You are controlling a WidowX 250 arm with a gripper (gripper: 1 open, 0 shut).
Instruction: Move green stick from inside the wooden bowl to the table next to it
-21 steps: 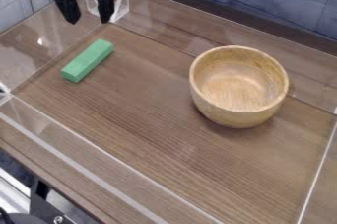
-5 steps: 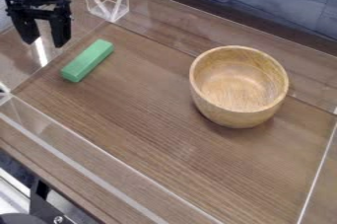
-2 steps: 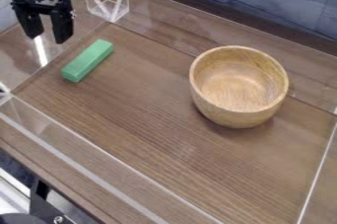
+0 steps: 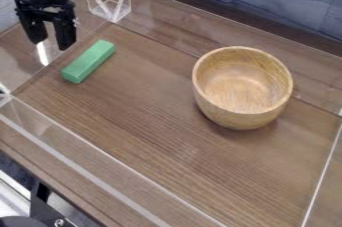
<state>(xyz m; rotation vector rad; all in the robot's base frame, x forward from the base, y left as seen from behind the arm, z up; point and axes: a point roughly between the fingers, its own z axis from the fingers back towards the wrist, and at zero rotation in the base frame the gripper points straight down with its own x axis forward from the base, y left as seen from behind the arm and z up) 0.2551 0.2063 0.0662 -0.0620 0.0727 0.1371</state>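
Jaws (image 4: 43, 33) hang open and empty just beside the green stick (image 4: 88, 60). Descending there could knock it, though it already lies on the tabletop (image 4: 147, 151), outside the wooden bowl (image 4: 242, 87).

Arm at far left, black gripper (image 4: 44, 35) pointing straight down, jaws spread wide, nothing between them, fingertips raised well above the surface (image 4: 147, 131).

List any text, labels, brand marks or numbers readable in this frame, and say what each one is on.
None: no readable text shows anywhere in this view.
green stick: plain, no marking.
wooden bowl: bare wood, no label.
table: only wood grain.
gripper: black, no legible mark at this size.
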